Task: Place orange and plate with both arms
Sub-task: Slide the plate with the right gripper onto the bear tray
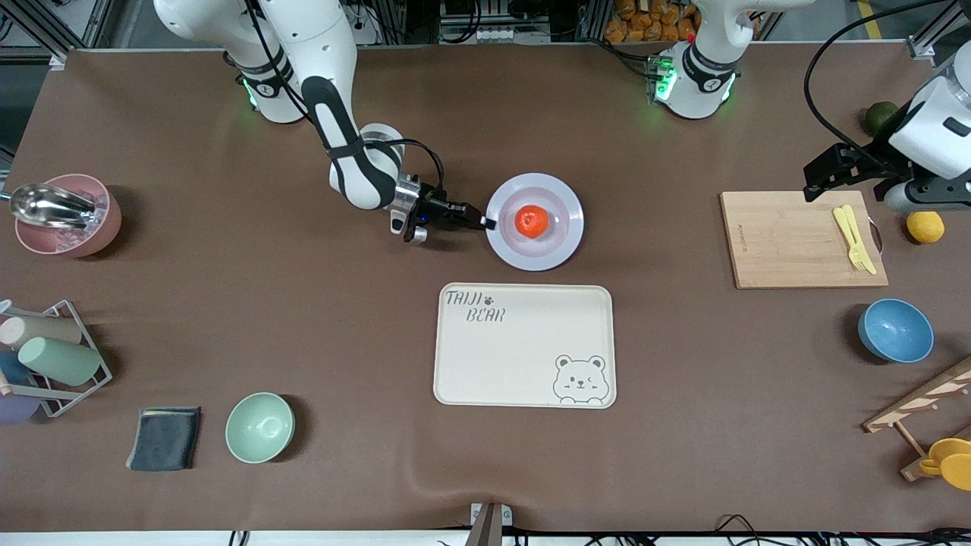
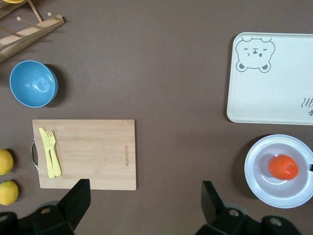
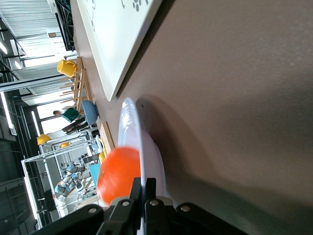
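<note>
The orange [image 1: 532, 221] sits in the middle of the pale plate [image 1: 565, 197], which lies on the table farther from the front camera than the cream bear tray [image 1: 523, 345]. My right gripper [image 1: 488, 223] is shut on the plate's rim at the side toward the right arm's end; the right wrist view shows its fingers [image 3: 149, 193] pinching the rim [image 3: 131, 132] with the orange [image 3: 117, 174] beside them. My left gripper [image 1: 823, 178] is open and empty, high over the table beside the cutting board [image 1: 800, 239]; its wrist view shows the plate [image 2: 301, 193] and the orange [image 2: 283, 167] far below.
A yellow fork [image 1: 853, 236] lies on the cutting board. A blue bowl [image 1: 896, 331], a lemon [image 1: 925, 226] and a dark green fruit [image 1: 880, 116] are at the left arm's end. A green bowl [image 1: 259, 427], grey cloth [image 1: 164, 437], cup rack [image 1: 49, 360] and pink bowl [image 1: 68, 216] are at the right arm's end.
</note>
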`<state>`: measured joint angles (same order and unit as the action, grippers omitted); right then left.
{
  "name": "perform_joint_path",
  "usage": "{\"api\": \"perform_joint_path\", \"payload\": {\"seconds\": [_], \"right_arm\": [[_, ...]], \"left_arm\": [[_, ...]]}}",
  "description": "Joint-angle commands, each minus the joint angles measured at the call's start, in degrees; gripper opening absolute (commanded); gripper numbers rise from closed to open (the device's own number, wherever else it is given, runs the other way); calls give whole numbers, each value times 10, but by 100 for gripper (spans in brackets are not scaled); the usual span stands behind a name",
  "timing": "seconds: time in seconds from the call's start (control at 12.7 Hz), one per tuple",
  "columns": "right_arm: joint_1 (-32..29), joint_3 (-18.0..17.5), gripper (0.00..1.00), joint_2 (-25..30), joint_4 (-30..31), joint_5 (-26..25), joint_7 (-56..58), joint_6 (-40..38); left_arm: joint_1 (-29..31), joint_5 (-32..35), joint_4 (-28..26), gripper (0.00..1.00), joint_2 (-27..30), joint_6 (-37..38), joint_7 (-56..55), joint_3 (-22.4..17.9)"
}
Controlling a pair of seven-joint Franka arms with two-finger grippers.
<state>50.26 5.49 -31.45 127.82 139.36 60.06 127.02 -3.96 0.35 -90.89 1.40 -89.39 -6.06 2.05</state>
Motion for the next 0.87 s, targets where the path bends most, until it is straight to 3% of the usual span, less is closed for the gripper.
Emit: {"api": "perform_joint_path", "payload": {"seconds": [0.0, 0.79], "right_arm": [[3, 3, 0, 2, -4, 14, 5, 9], [3, 2, 0, 53, -6, 51, -21, 12]], "left_arm": [[3, -22, 17, 100, -7, 13, -7, -5], [-3, -16, 33, 100, -7, 13, -4, 4]]}}
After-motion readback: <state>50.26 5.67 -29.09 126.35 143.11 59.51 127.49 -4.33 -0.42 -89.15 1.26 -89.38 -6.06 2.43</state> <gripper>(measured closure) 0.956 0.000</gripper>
